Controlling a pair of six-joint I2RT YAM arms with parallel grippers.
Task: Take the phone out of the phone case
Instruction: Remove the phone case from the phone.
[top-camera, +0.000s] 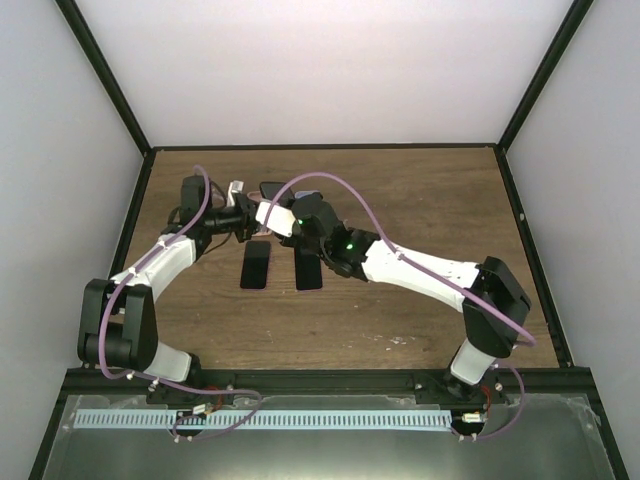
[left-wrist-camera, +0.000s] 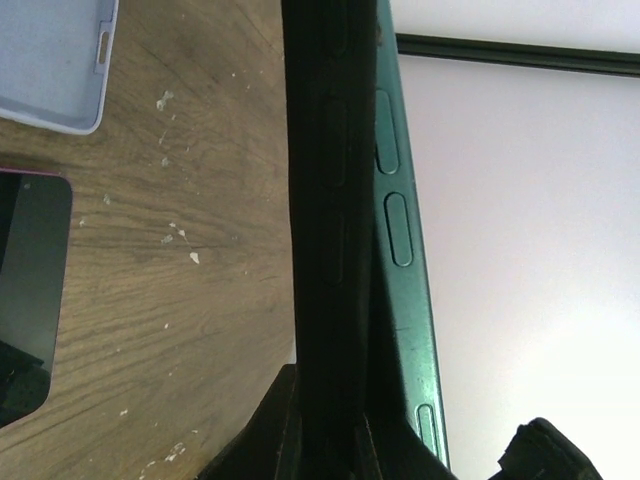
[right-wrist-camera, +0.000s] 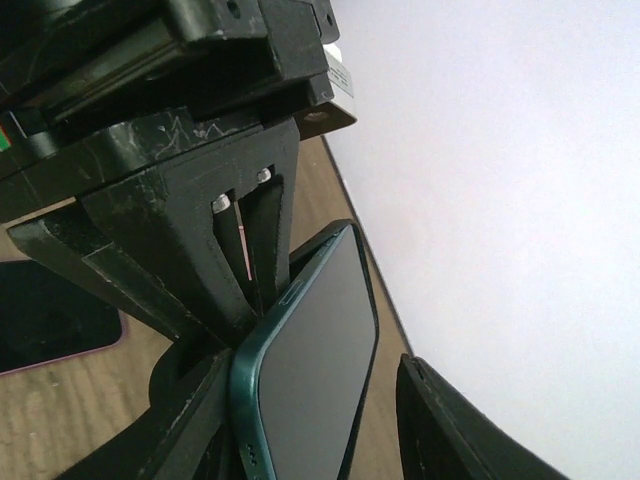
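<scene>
Status: not finished, mid-extraction by my read. Landmark = the flat dark phone (top-camera: 256, 265) lying on the table (top-camera: 420, 200).

The teal phone (right-wrist-camera: 315, 370) and black phone case (left-wrist-camera: 330, 200) were up in the air just beyond the flat dark phone, on its side away from the arm bases.

- The left gripper (right-wrist-camera: 250, 285) was pinched nearly closed on the case edge.
- The right gripper (right-wrist-camera: 300, 400) had its fingers spread either side of the teal phone. One was touching it and a gap showed at the other, so no firm clamp.

In the left wrist view the teal side rail with its buttons showed alongside the case wall, so one long edge looked partly peeled out.

Left to do: free the remaining edges and pull the two apart. Couldn't tell how much was seated.
</scene>
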